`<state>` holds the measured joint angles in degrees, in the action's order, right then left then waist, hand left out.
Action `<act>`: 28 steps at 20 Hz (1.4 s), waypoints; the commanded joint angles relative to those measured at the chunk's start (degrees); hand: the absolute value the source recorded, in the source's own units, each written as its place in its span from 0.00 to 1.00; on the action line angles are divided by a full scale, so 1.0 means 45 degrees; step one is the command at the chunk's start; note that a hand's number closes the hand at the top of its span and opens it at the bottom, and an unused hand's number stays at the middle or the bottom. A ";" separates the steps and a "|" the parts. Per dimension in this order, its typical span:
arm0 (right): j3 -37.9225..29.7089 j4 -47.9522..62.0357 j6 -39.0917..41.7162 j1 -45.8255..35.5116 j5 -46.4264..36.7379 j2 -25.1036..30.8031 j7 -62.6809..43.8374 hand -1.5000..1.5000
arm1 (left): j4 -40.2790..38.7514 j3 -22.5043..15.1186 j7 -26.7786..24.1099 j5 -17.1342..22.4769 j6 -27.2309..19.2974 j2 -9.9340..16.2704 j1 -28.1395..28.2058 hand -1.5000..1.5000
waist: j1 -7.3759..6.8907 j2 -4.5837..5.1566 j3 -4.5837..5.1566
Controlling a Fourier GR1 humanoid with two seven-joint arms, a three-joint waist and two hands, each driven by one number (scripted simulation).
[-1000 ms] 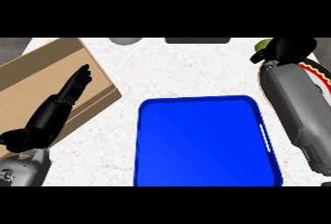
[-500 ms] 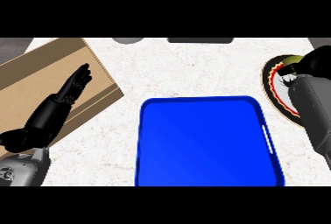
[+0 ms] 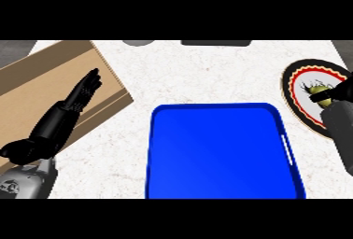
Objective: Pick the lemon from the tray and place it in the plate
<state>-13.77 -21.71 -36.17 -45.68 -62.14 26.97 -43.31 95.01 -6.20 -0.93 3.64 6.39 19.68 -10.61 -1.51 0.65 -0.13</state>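
The blue tray lies in the middle of the counter with nothing in it. At the right edge sits the plate, black with a red and white ring. Over its middle the small yellow-green lemon shows, and my right hand is curled round it from the right; most of that hand is cut off by the view's edge. My left hand rests open at the left, fingers straight, over a cardboard box.
A light-brown cardboard box covers the counter's left side. A grey round object and a dark flat object sit at the far edge. White counter shows between tray and plate.
My right hand has carried the lemon rightward and down over the plate, and its forearm has swung out toward the right edge. The left hand and the tray have not moved.
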 commanded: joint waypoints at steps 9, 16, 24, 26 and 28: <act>-0.1189 -0.1805 -0.2798 0.0449 0.2376 -0.0630 0.4627 0.00 | 0.0391 0.0110 0.0091 -0.0365 -0.0117 -0.0408 0.0564 0.50 | 0.0243 -0.0150 0.0008; -0.2885 -0.4939 -0.2347 0.0725 0.6615 -0.1934 0.7377 0.00 | -0.0123 0.1043 0.0073 0.0365 0.0502 0.0135 0.0180 0.50 | 0.0466 -0.0202 0.0003; -0.3397 -1.1010 0.0460 0.5408 0.9969 -0.2405 0.8901 0.00 | 0.0299 0.1086 -0.0397 0.0020 0.0466 0.0066 0.1225 0.50 | 0.0804 -0.0328 0.0039; -0.2992 -1.2822 0.0658 0.6282 0.9916 -0.2780 0.7939 0.00 | -0.0187 0.1226 -0.0501 -0.0014 0.0657 0.0073 0.0515 0.50 | 0.0702 -0.0260 0.0045; -0.3103 -1.4379 0.1481 0.7576 1.0456 -0.2593 0.7785 0.00 | -0.0174 0.1109 0.0169 -0.0141 0.0477 -0.0089 0.0215 0.50 | 0.0732 -0.0251 0.0041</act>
<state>-27.90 -73.69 -34.66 -20.69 -18.85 15.74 -6.65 94.93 -1.97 -1.01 3.25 8.47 19.31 -8.53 1.65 -0.53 0.03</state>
